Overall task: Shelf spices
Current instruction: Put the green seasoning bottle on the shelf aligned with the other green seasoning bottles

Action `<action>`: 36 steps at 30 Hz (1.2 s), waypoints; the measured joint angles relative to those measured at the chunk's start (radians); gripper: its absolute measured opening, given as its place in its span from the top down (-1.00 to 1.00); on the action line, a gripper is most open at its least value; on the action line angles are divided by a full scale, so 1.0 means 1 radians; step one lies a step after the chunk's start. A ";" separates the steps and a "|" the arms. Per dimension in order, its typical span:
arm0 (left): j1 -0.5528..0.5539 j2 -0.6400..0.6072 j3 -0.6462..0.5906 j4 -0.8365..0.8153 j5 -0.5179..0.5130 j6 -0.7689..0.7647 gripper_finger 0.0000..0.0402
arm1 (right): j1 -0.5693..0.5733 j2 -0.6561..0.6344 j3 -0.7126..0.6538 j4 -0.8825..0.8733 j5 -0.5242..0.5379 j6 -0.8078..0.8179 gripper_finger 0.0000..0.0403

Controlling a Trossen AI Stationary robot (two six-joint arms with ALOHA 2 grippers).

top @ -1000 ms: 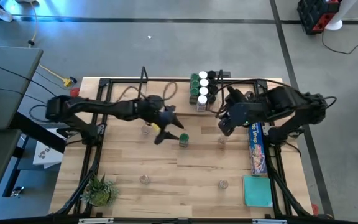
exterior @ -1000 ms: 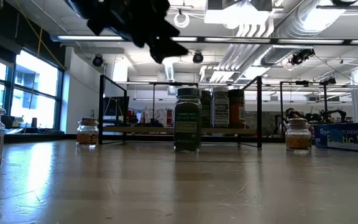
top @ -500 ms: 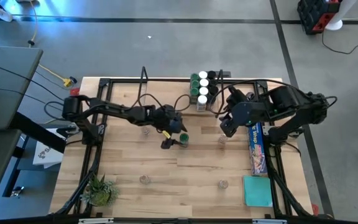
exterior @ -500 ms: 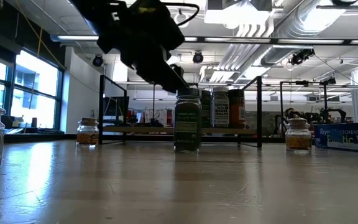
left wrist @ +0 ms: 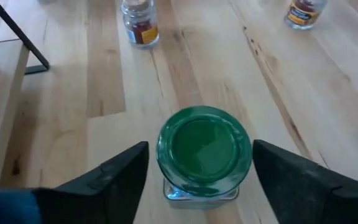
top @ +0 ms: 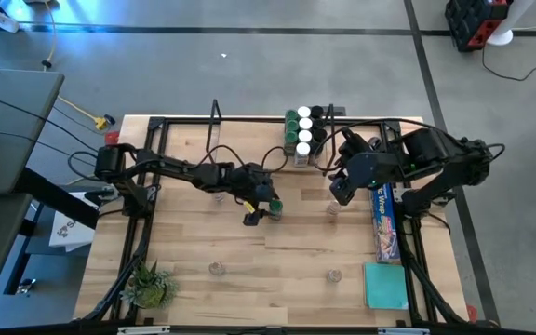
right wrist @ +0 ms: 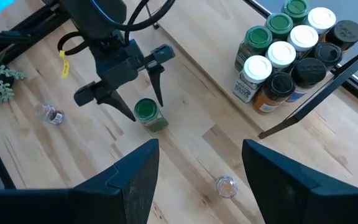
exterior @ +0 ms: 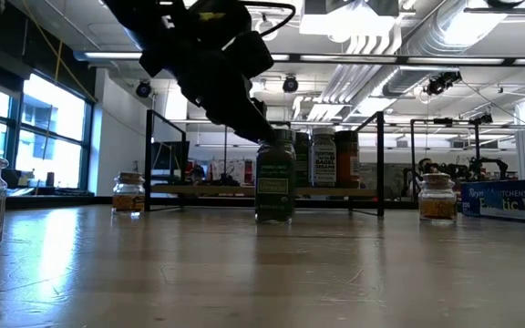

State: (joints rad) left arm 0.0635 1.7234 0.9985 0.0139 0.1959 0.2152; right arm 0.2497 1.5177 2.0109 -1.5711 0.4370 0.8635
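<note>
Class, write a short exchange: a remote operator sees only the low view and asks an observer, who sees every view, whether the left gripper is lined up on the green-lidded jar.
Operator: An arm hangs over the green-lidded jar. Is it lined up?
Observer: Yes. The left gripper is open, one finger on each side of the green-lidded jar, with a gap on both sides.
Operator: Where is the other arm?
Observer: The right gripper hovers open and empty near the shelf's jar-filled end, above a small clear-lidded jar on the table.
</note>
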 joint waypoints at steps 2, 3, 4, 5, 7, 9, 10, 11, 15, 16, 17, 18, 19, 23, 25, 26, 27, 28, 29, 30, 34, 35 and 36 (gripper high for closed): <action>0.000 0.003 0.000 -0.004 0.000 0.000 -0.26 | 0.000 0.000 0.000 0.000 0.000 0.000 -0.12; 0.000 0.004 0.000 -0.005 0.000 0.000 -0.20 | 0.000 0.000 0.000 0.000 0.000 0.001 -0.12; 0.000 0.004 0.000 -0.003 -0.001 0.000 -0.14 | 0.000 0.000 0.000 0.000 0.000 0.002 -0.12; 0.000 0.004 0.000 0.000 -0.001 -0.001 -0.08 | 0.000 0.000 0.000 0.000 0.000 0.002 -0.12; 0.000 0.000 0.000 0.003 0.002 -0.017 0.04 | 0.000 0.000 0.000 0.000 0.000 0.003 -0.12; 0.000 -0.010 0.011 -0.021 0.004 -0.058 0.07 | 0.000 0.000 0.000 0.000 0.001 0.003 -0.12; 0.002 -0.020 0.023 -0.042 0.002 -0.079 0.07 | 0.000 0.000 0.000 0.000 0.001 0.003 -0.12; 0.003 -0.029 0.038 -0.061 -0.005 -0.094 0.07 | 0.000 0.000 0.000 0.000 0.002 0.003 -0.12; 0.022 -0.074 0.105 -0.121 -0.076 -0.082 0.15 | 0.000 0.000 0.000 0.001 0.026 0.003 -0.12; 0.033 -0.077 0.121 -0.127 -0.081 -0.062 0.21 | 0.000 0.001 0.000 0.000 0.036 0.000 -0.12; 0.045 -0.078 0.136 -0.127 -0.096 -0.043 0.24 | 0.000 0.001 0.000 0.000 0.043 0.000 -0.12; 0.062 -0.077 0.149 -0.128 -0.103 -0.029 0.27 | 0.000 0.001 0.000 0.000 0.053 -0.007 -0.12; 0.082 -0.073 0.160 -0.131 -0.105 -0.022 0.30 | 0.000 0.001 0.000 0.000 0.060 -0.010 -0.12; 0.178 -0.047 0.190 -0.129 -0.114 0.004 0.46 | 0.000 0.001 0.000 0.000 0.069 -0.018 -0.12; 0.222 -0.033 0.190 -0.115 -0.106 0.004 0.56 | 0.000 0.001 0.000 0.000 0.069 -0.018 -0.12; 0.239 -0.027 0.191 -0.102 -0.099 0.004 0.61 | 0.000 0.001 0.000 0.000 0.070 -0.019 -0.11; 0.253 -0.019 0.191 -0.097 -0.089 0.004 0.65 | 0.000 0.001 0.000 0.000 0.069 -0.019 -0.12; 0.265 -0.012 0.190 -0.098 -0.076 0.003 0.69 | 0.000 0.001 0.000 0.000 0.069 -0.018 -0.12; 0.274 -0.008 0.190 -0.103 -0.065 0.003 0.72 | 0.000 0.001 0.000 0.000 0.070 -0.017 -0.11; 0.282 -0.007 0.190 -0.118 -0.062 0.003 0.75 | 0.000 0.001 0.000 0.000 0.069 -0.012 -0.11; 0.288 -0.025 0.190 -0.174 -0.045 0.010 0.77 | 0.000 0.001 0.000 0.000 0.069 -0.004 -0.11; 0.284 -0.034 0.190 -0.179 -0.028 0.019 0.76 | 0.000 0.001 0.000 0.000 0.069 0.000 -0.12; 0.281 -0.042 0.190 -0.186 -0.001 0.029 0.74 | 0.000 0.001 0.000 0.000 0.069 0.001 -0.11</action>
State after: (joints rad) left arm 0.3441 1.6809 1.1885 -0.1719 0.1949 0.2445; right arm 0.2493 1.5185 2.0109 -1.5707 0.5064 0.8642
